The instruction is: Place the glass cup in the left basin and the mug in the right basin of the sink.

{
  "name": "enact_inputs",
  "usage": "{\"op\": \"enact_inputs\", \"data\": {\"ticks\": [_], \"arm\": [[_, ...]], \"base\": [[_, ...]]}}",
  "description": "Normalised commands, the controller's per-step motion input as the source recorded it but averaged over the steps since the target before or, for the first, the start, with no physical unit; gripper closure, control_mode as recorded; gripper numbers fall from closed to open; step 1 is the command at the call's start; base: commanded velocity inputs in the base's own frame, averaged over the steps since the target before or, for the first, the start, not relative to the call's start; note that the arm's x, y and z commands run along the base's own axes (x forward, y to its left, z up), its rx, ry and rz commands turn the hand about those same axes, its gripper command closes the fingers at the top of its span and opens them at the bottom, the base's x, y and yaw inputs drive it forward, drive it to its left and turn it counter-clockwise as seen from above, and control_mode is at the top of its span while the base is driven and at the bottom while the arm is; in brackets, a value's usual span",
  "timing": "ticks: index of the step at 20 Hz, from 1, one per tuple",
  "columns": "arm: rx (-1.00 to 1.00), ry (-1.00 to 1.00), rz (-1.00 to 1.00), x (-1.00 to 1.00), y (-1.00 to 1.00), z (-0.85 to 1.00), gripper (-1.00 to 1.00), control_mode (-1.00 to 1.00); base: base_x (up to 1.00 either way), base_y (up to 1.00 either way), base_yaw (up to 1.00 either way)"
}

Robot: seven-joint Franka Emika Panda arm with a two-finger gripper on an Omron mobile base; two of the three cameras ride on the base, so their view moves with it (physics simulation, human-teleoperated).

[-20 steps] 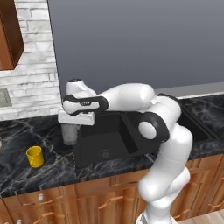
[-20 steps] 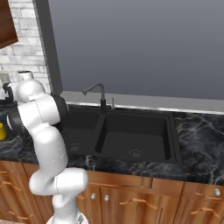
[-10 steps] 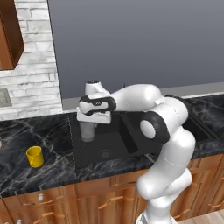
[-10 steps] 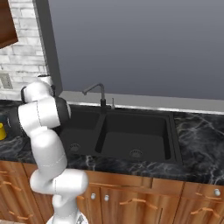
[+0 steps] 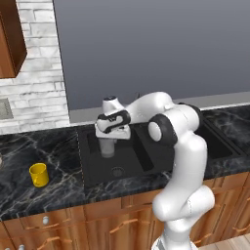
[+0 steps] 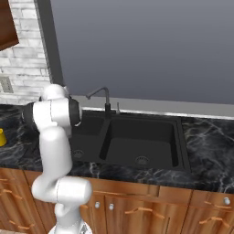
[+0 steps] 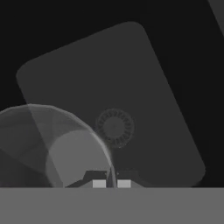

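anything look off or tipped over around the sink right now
Nothing stands out. The glass cup hangs upright in the shut hand over the left basin, not yet set down. The mug stands upright on the counter to the left of the sink. No spill or damage shows.

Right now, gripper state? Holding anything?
Gripper: shut on the rim of the glass cup, held above the left basin.
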Motion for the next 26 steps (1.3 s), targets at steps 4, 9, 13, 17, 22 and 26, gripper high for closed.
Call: {"op": "enact_inputs", "data": {"ticks": [4,9,13,17,22,26], "arm": [[-0.09,-0.01,-0.01,0.70,-0.08,-0.47,1.00,-1.00],[-0.03,-0.08,-0.04,0.46,-0.05,-0.44,1.00,-1.00],[-0.03,-0.11,-0.09,0.23,0.00,-0.56,1.00,-1.00],[0.00,-0.05,-0.09,0.03,-0.04,-0.56,1.00,-1.00],[0.00,-0.01,-0.08,-0.10,-0.07,-0.46,1.00,-1.00],[0.00,-0.07,-0.05,0.02,-0.04,-0.54,1.00,-1.00]], "base": [[0.00,0.00,0.00],[0.00,0.00,0.00],[0.00,0.00,0.00],[0.00,0.00,0.00],[0.00,0.00,0.00],[0.00,0.00,0.00]]}}
